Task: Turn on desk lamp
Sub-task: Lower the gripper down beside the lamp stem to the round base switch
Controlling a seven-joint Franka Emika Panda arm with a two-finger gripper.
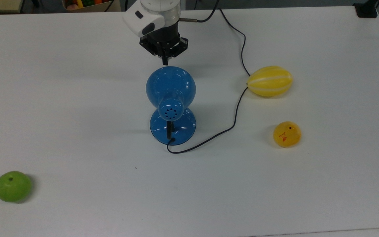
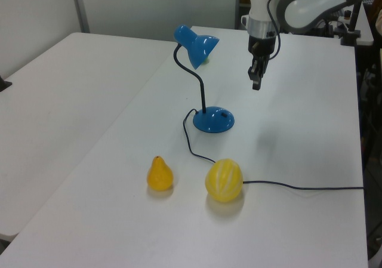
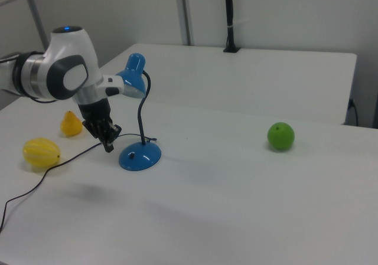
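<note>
— Where is your end effector right now?
— It hangs in the air above the white worktop, pointing down, just beyond the dome shade of the desk lamp in the top view. In the left view it sits to the lamp's right, clear of it, above bare worktop.
— How wide is it?
— My fingers are pressed together with nothing between them.
— And the lamp itself?
— It stands upright near the middle of the worktop on its round blue base, shade bent over on the black stem. Its thin black cord loops off the base, passes by a yellow striped melon and runs off the far edge.
— Any containers about?
— At the top view's upper edge there is a box off the worktop with some coloured things in it; I cannot tell what they are.
— Anything else out?
— A yellow pear near the melon, and a green apple well apart at the top view's lower left
</note>
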